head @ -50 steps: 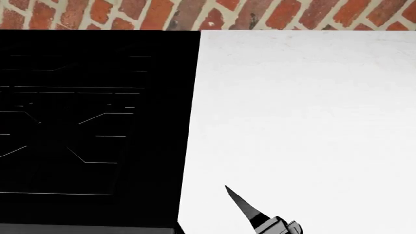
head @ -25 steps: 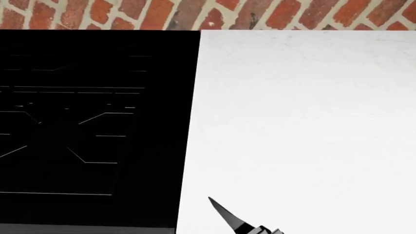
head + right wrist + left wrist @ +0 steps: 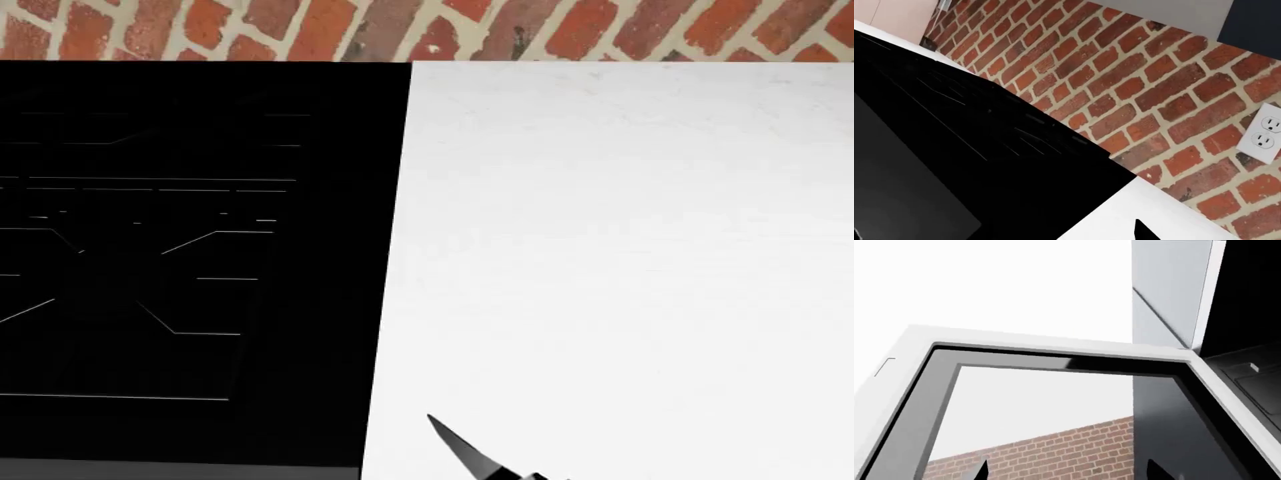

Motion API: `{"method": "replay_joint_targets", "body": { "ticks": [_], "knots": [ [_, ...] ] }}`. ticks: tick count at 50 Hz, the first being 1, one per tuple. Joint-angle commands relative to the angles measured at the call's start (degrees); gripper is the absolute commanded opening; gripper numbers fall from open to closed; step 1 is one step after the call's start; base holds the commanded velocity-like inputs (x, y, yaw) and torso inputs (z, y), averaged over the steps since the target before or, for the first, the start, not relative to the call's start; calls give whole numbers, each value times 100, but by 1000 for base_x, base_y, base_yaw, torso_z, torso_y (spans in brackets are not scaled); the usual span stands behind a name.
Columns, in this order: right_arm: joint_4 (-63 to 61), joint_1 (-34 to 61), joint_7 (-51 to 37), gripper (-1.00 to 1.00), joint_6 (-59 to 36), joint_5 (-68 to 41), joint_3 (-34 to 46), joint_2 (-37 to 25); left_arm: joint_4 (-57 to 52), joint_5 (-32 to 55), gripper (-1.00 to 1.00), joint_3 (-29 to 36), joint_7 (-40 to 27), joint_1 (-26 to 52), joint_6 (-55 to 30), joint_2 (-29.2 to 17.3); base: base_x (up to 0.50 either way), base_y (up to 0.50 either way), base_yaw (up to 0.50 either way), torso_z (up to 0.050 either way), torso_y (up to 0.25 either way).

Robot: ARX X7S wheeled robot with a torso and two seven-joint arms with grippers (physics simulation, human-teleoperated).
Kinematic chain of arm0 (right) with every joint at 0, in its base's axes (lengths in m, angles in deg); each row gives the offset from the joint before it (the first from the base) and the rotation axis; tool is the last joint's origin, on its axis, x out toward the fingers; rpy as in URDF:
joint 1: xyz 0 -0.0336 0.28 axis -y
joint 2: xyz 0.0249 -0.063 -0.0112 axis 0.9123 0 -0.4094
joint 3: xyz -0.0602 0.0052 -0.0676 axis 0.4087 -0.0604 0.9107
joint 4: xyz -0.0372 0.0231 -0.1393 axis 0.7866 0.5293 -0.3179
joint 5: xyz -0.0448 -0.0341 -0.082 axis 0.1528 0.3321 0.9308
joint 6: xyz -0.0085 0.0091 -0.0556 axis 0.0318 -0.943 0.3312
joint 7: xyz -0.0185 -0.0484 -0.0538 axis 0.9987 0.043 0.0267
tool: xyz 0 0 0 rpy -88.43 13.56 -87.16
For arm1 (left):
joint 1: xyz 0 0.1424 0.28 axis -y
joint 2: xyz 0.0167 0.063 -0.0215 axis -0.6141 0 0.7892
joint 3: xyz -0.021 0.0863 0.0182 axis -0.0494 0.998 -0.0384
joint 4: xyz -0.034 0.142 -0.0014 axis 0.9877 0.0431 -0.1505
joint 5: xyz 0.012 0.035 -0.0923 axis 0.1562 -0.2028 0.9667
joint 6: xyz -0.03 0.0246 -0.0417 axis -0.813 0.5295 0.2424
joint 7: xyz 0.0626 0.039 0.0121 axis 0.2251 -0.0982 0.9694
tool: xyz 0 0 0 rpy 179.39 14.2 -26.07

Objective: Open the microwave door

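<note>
The right gripper point(image 3: 461, 448) had sunk lower at the head view's near edge. Only one finger showed, so its opening couldn't be judged. The left gripper point(image 3: 1067, 474) hung spread and empty beneath the microwave door point(image 3: 1054, 352), likely the working arm. Beyond lay the cooktop point(image 3: 187, 250) and brick wall point(image 3: 400, 25).

right gripper point(image 3: 467, 455) dropped lower, nearly out of head view.

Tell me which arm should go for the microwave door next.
Left, probably. Its wrist camera looks straight at the microwave door, with both fingertips framing the glass. The right end effector sits low over the white counter, and its camera shows only stove and brick wall.
</note>
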Motion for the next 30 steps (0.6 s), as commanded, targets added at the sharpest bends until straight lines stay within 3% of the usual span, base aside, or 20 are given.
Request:
{"method": "replay_joint_targets", "body": {
  "ticks": [1, 6, 12, 24, 30],
  "knots": [
    [-99, -81, -83, 100, -11, 73, 5, -30, 522, 428, 100, -99, 97, 663, 421, 34, 0, 0, 0, 0, 0],
    [-351, -231, -216, 100, -168, 171, -29, -64, 941, 535, 100, -36, -71, 780, 790, 63, 0, 0, 0, 0, 0],
    [-519, -324, -307, 100, -335, 252, -47, -76, 1286, 431, 100, 22, -147, 961, 894, -271, 0, 0, 0, 0, 0],
    [-738, -318, -284, 100, -493, 295, -12, -84, 460, 644, 100, -606, 308, 435, 282, -1092, 0, 0, 0, 0, 0],
    [-933, -335, -290, 100, -663, 361, 3, -87, 409, 818, 100, -884, 286, 140, 230, -1283, 0, 0, 0, 0, 0]
  ]
}}
